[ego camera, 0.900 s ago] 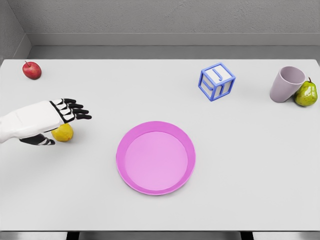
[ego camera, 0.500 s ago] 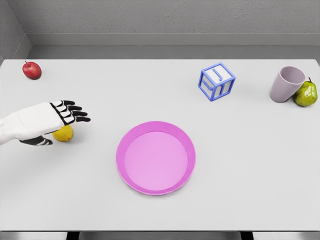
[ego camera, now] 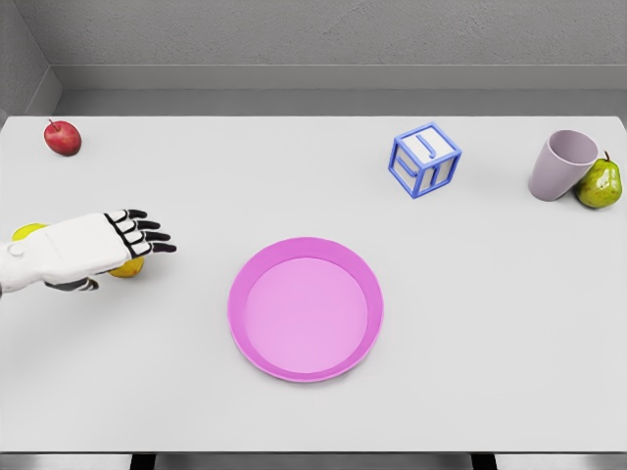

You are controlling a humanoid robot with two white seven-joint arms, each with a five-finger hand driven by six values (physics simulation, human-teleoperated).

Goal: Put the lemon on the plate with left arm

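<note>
Your small yellow lemon (ego camera: pixel 127 267) sits on the table under the white left hand (ego camera: pixel 98 247), whose black fingers (ego camera: pixel 147 236) stretch out flat, gripping nothing. The round pink plate (ego camera: pixel 305 307), well off to its right, waits empty; grasp, carry and release all remain.

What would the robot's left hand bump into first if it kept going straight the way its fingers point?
Probably nothing soon. The left hand points right and slightly toward the camera over bare table. Carried on, that line seems to pass near the far edge of the pink plate, though depth is unclear.
</note>
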